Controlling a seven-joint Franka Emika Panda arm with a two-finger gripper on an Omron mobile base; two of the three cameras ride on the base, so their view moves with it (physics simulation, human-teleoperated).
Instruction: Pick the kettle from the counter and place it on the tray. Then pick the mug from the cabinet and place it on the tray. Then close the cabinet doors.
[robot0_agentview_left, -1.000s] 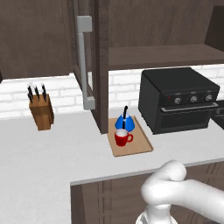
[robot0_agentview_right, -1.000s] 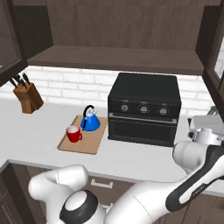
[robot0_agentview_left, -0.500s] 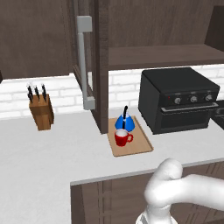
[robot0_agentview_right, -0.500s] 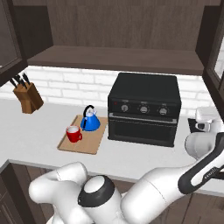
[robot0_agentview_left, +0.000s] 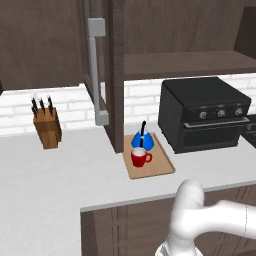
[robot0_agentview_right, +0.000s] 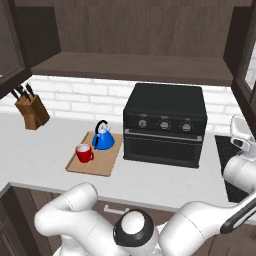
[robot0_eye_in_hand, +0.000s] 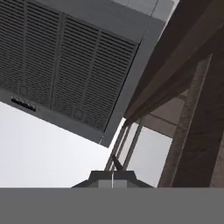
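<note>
Kettle: the blue kettle (robot0_agentview_left: 141, 140) (robot0_agentview_right: 103, 138) stands upright on the far part of the tray (robot0_agentview_left: 162, 165) (robot0_agentview_right: 105, 166); its black handle arches above it
Mug: the red mug (robot0_agentview_left: 140, 158) (robot0_agentview_right: 84, 153) sits on the same tray, just in front of the kettle and nearer the counter edge; handle to the side
Counter: the pale counter (robot0_agentview_left: 60, 175) (robot0_agentview_right: 35, 145) carries the tray, a black oven (robot0_agentview_left: 202, 114) (robot0_agentview_right: 165, 124) just beside it and a knife block (robot0_agentview_left: 46, 126) (robot0_agentview_right: 30, 111) well apart near the brick wall
Cabinet: the cabinet (robot0_agentview_left: 175, 45) (robot0_agentview_right: 130, 35) stands open; a door (robot0_agentview_left: 102, 65) with a grey bar handle (robot0_agentview_left: 96, 70) swings out above the tray
Gripper: the gripper (robot0_eye_in_hand: 113, 169) has its jaws pressed together on nothing; it looks up at a grey slatted panel (robot0_eye_in_hand: 65, 65) and dark wood framing
</note>
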